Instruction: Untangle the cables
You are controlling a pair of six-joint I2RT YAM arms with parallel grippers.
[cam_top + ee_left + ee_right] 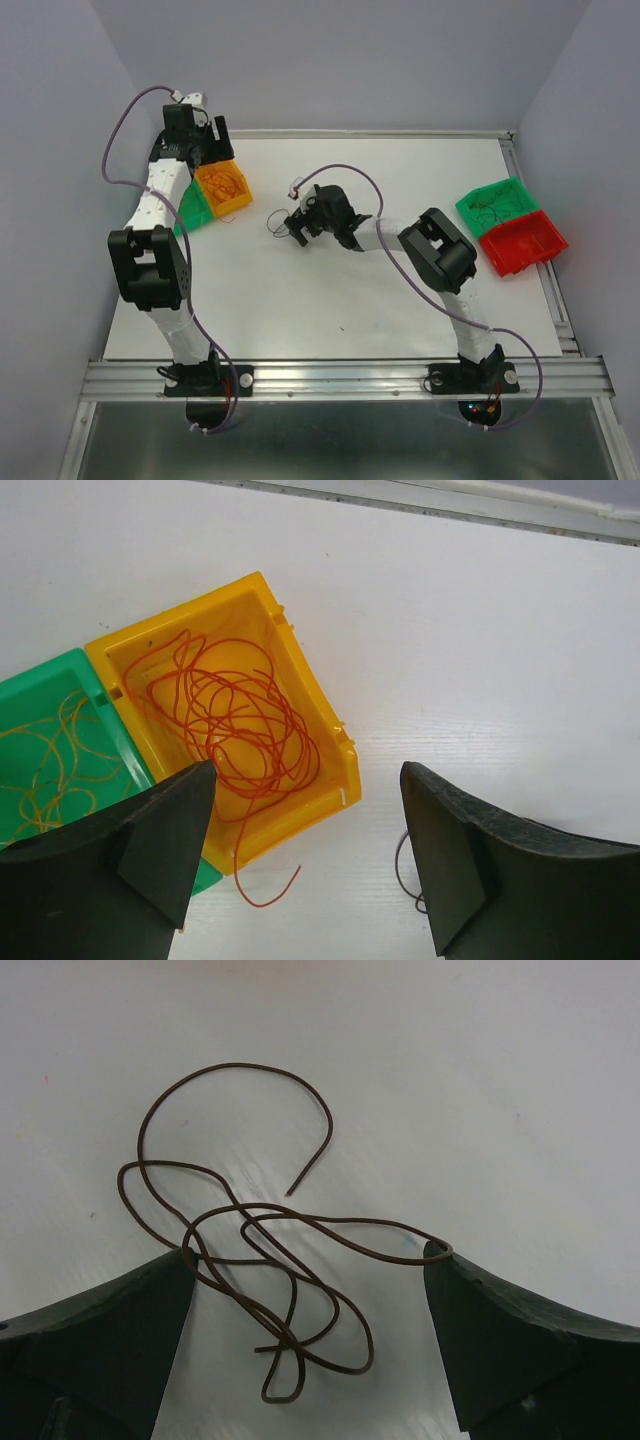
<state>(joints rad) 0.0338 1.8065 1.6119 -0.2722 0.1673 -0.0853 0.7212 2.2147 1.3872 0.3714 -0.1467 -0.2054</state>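
A tangled brown cable (270, 1260) lies on the white table (330, 290), seen from above as a small dark cable (277, 226) at mid-table. My right gripper (310, 1255) hovers low over it, open, with the tangle between the fingers and one loop resting on the right fingertip (445, 1270). The top view shows the right gripper (297, 228) at the cable. My left gripper (308, 780) is open and empty above the near corner of a yellow bin (320, 705) holding an orange cable (230, 720). The left gripper (212, 150) is at the far left.
A green bin (60, 675) with thin yellowish cables adjoins the yellow bin. The orange cable's end (265, 895) trails over the rim onto the table. At the right edge sit a green bin (493, 203) with dark cables and a red bin (522, 242).
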